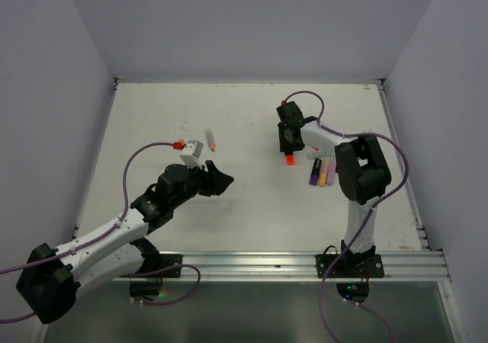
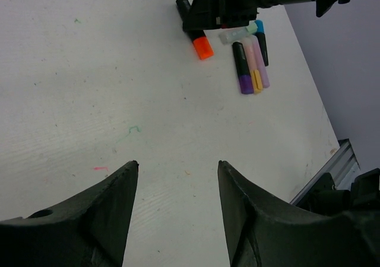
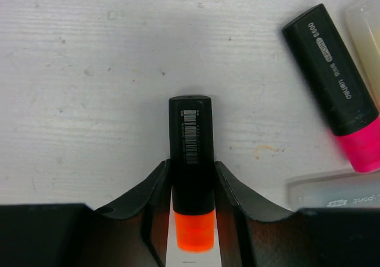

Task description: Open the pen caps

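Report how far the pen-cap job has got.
Done: one pen at the left; its orange cap is off. In hand: the right gripper is shut on the orange highlighter, its orange cap still fitted; the left gripper is open and empty. Left: that cap plus the purple cap, yellow cap, pink cap and the other caps at the right.

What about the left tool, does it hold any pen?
No, in the left wrist view the left tool stands open, and only the white table shows in its gap.
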`<move>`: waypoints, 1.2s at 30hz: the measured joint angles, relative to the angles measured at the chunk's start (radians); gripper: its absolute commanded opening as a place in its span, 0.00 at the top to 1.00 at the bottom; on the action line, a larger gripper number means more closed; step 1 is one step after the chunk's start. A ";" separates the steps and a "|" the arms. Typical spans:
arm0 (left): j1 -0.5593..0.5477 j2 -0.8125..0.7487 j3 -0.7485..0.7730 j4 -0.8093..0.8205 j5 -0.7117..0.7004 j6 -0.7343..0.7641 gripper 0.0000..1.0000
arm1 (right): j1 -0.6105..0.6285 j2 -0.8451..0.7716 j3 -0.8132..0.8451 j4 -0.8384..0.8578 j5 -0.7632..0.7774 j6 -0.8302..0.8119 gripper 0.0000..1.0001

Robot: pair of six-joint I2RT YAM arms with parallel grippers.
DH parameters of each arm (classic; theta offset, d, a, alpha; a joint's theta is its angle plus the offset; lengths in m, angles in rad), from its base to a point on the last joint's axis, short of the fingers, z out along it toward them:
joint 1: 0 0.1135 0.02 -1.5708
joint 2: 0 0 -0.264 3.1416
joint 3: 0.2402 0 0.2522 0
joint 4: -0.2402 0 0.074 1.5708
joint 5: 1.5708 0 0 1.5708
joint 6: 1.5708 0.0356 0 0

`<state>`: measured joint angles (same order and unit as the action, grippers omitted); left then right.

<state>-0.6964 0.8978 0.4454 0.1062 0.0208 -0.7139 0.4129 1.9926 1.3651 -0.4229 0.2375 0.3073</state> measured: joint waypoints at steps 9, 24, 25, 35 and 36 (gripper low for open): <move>-0.001 0.064 -0.007 0.108 0.032 -0.001 0.42 | 0.004 -0.219 -0.003 -0.030 -0.100 0.055 1.00; -0.001 0.281 -0.028 0.352 0.147 0.000 0.45 | 0.161 -0.393 -0.206 0.120 -0.323 0.313 1.00; -0.001 0.299 -0.016 0.344 0.144 0.001 0.45 | 0.189 -0.393 -0.206 0.127 -0.313 0.325 1.00; -0.001 0.378 0.081 0.317 0.118 -0.005 0.45 | 0.301 -0.391 -0.193 0.151 -0.198 0.416 1.00; -0.001 0.378 0.082 0.315 0.116 -0.006 0.45 | 0.302 -0.391 -0.194 0.156 -0.194 0.422 1.00</move>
<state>-0.6971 1.2762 0.5274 0.4210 0.1364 -0.7200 0.7147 1.6016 1.1713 -0.2672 0.0433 0.7288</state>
